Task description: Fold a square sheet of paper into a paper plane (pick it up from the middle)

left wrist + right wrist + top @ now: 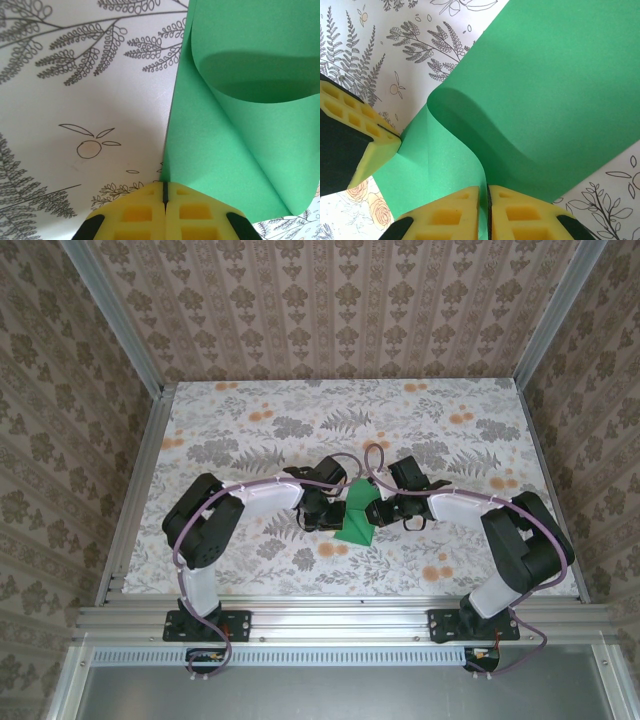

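L pincer (483, 189) tight on green sheet (560, 90)

I count one bench (250, 425), covered in a flower print, and on it one square sheet of paper (356, 522), bright green. Two arms are bolted along the near edge, the left arm (215, 520) and the right arm (510, 540). Each carries one end effector, so two in all: the left end effector (164, 192) and the right end effector (484, 200). Each has two yellow pads (135, 215), four altogether. One purplish cable runs along each arm, making two cables (182, 570).
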